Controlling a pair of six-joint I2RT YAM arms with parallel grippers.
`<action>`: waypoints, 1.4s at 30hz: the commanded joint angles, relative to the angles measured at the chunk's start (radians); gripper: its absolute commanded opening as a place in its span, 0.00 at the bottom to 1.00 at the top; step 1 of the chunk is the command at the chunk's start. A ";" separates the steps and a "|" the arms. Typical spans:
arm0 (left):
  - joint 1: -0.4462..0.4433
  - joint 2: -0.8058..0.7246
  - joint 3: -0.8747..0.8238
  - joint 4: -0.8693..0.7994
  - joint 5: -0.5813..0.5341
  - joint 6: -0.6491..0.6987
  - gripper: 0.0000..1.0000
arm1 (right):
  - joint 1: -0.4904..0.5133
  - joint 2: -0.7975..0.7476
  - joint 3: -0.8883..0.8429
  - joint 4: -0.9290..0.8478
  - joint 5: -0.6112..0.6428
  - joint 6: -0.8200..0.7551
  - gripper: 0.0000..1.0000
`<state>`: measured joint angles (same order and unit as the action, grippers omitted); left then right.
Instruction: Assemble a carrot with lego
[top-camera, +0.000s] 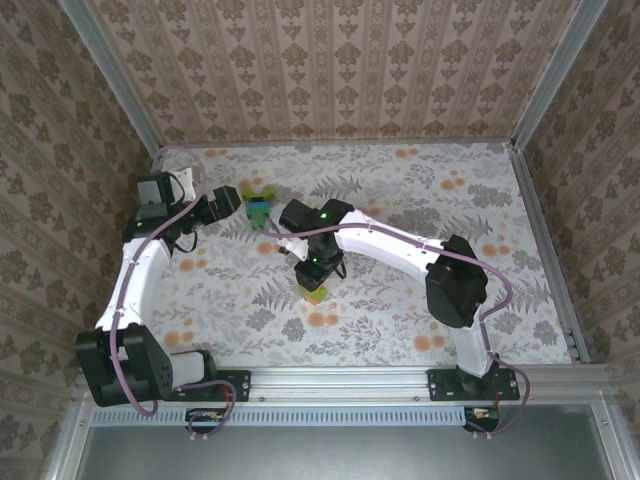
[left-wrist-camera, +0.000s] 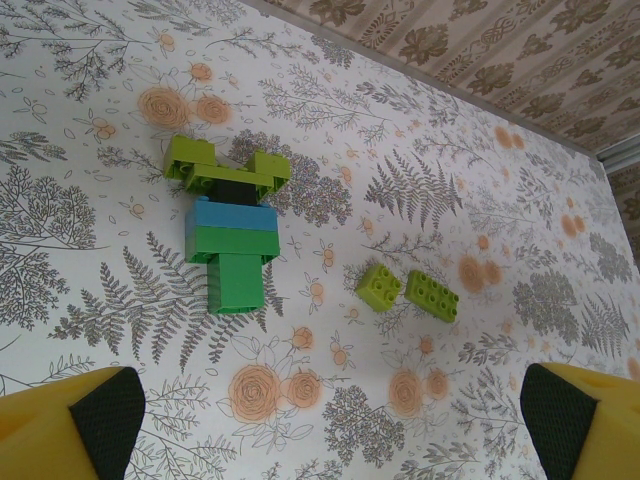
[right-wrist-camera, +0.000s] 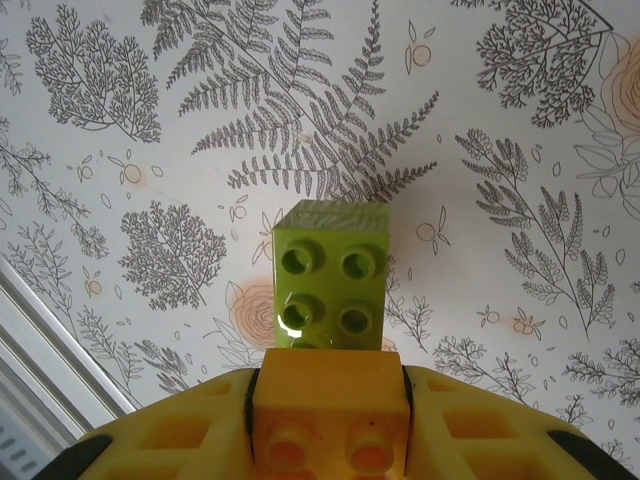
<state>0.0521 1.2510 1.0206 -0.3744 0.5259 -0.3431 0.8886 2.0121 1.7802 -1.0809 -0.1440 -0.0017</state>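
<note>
1. The right tool (right-wrist-camera: 328, 425) is clamped on an orange brick (right-wrist-camera: 330, 400). A lime-green brick (right-wrist-camera: 330, 285) is joined to its far end and sticks out past the fingertips, with its studs facing the wrist camera.
2. Whether this pair touches the counter (top-camera: 450, 200) cannot be told.
3. The left tool (left-wrist-camera: 330, 430) stands wide apart and holds nothing.
4. Ahead of it, well apart, a brick cluster (left-wrist-camera: 228, 225) lies flat: lime-green pieces at the far end, then black, blue and green bricks.
5. To the right of the cluster, a loose lime brick (left-wrist-camera: 378, 288) and a loose green brick (left-wrist-camera: 432, 295) lie just beside each other.
6. The counter has a white cover printed with grey ferns and orange flowers.
7. Brown patterned walls (top-camera: 340, 70) enclose it, and an aluminium rail (top-camera: 400, 380) runs along the near edge.
</note>
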 joint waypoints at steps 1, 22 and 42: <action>-0.008 0.008 0.033 -0.021 -0.001 0.025 1.00 | 0.006 0.023 0.037 -0.045 -0.013 -0.015 0.35; -0.008 0.007 0.033 -0.020 -0.001 0.024 1.00 | 0.009 0.079 0.074 -0.066 -0.008 -0.028 0.35; -0.008 0.007 0.034 -0.018 -0.001 0.025 1.00 | 0.031 0.111 0.055 -0.092 0.002 -0.025 0.35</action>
<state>0.0521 1.2510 1.0210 -0.3744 0.5259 -0.3431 0.9066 2.0865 1.8381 -1.1118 -0.1429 -0.0231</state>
